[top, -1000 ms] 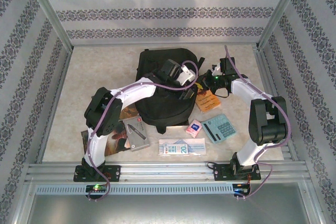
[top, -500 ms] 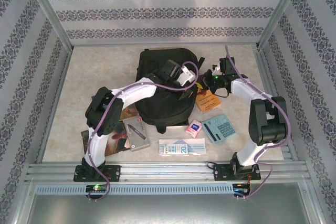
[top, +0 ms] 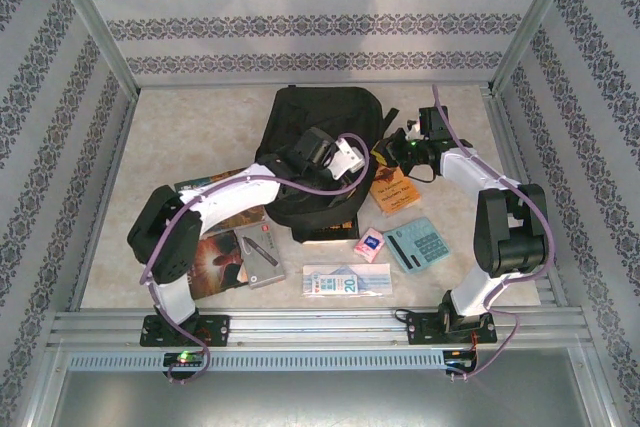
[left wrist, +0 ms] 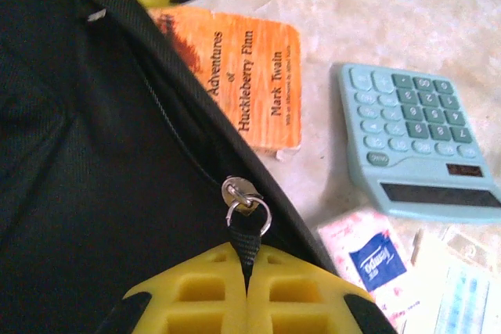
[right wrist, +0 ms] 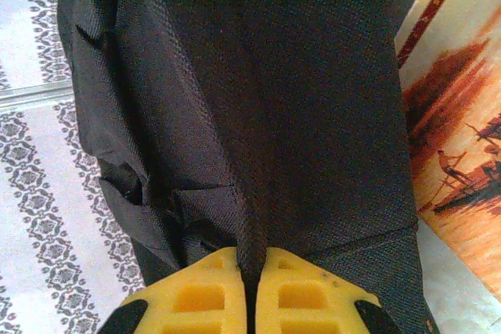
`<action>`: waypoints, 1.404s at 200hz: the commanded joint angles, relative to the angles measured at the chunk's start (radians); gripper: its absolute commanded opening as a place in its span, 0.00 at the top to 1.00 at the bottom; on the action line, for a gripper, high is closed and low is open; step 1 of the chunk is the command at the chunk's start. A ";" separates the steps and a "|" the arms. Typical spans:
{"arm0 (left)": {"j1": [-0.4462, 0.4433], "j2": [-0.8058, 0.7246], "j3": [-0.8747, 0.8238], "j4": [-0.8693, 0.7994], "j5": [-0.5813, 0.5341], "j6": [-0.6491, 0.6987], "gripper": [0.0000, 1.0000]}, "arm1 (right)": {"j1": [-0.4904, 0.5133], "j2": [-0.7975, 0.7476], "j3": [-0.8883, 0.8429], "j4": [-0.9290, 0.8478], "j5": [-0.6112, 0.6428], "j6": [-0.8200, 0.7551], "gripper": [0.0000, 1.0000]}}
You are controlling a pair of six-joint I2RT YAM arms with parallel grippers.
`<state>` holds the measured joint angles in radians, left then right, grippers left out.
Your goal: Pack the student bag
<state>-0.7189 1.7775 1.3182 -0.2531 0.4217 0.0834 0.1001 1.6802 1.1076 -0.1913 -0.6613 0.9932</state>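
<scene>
Packing looks barely started, judging by how things lie: the student bag (top: 322, 132) lies mid-bench (top: 180, 137) between the two arms, and everything else is out beside it, namely the Huckleberry Finn paperback (left wrist: 250, 84), teal calculator (left wrist: 415, 146), tissue pack (left wrist: 368, 252), grey case (top: 258, 252) and the books (top: 215, 257) by the left arm. Left pincer (left wrist: 249, 260) is pinched tight on the black zipper pull (left wrist: 247, 236), and the right pincer (right wrist: 250, 263) is clamped on a fold of the bag's fabric. So it reads as the opening-the-zip stage, with all the loading left to do.
</scene>
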 commanded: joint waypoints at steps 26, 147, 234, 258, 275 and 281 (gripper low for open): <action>-0.013 -0.162 -0.084 -0.100 -0.114 0.070 1.00 | -0.033 0.027 0.102 -0.048 0.104 -0.049 1.00; -0.021 -0.313 -0.126 -0.232 -0.295 0.092 1.00 | 0.028 0.052 0.280 -0.376 0.305 -0.214 0.63; -0.163 -0.056 0.306 -0.343 -0.282 0.110 1.00 | 0.068 -0.218 0.225 -0.636 0.469 0.060 0.39; -0.188 -0.027 0.347 -0.344 -0.279 0.101 1.00 | 0.079 -0.273 0.165 -0.579 0.378 0.127 0.37; -0.204 -0.024 0.341 -0.337 -0.281 0.103 1.00 | 0.090 -0.296 0.095 -0.502 0.306 0.177 0.37; -0.210 -0.025 0.339 -0.336 -0.284 0.105 1.00 | 0.095 -0.299 0.076 -0.481 0.285 0.188 0.37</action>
<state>-0.9043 1.7569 1.6257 -0.5766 0.1383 0.1654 0.1738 1.3895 1.2716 -0.7410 -0.2718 1.0767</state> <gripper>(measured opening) 0.052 0.633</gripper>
